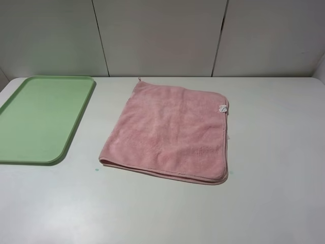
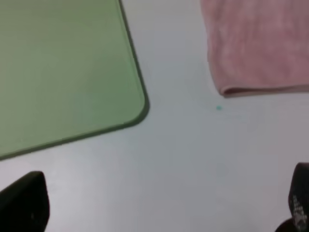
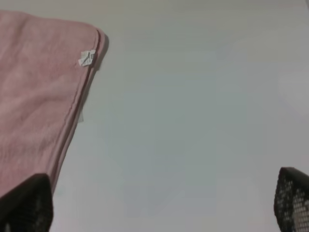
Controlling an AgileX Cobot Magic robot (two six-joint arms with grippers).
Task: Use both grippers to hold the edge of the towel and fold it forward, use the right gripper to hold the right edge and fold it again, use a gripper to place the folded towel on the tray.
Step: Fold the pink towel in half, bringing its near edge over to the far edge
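Both end effectors hang with their jaws spread wide and nothing between them: the left end effector [image 2: 161, 205] over bare worktop [image 1: 152, 213], the right end effector [image 3: 159, 203] likewise. Neither shows in the high view. The pink terry towel [image 1: 170, 129] lies flat ahead of both. Its near left corner sits ahead of the left end effector and toward the other arm's side. Its right edge runs ahead of the right end effector on its inner side, with the inner finger [image 3: 26, 205] well above the towel and not touching it. The light-green tray [image 1: 40, 117] lies ahead of the left end effector on its outer side, apart from the towel. I judge the towel light, soft and limp: it will sag and drape from whatever point I pinch, and its fluffy pile should grip well against the fingers rather than slip. The near and right edges seem to show two layers, so any pinch must catch both or the lower one will stay behind. The stitched hem is the firmest part, so I would take hold there, close to the corners, pressing down onto the worktop to get a finger under the cloth. I would steer clear of the small white tag [image 3: 87, 58] and the corner loop [image 1: 139, 79], which would drag the cloth askew. The tray looks stiff and roomy enough for the folded towel.
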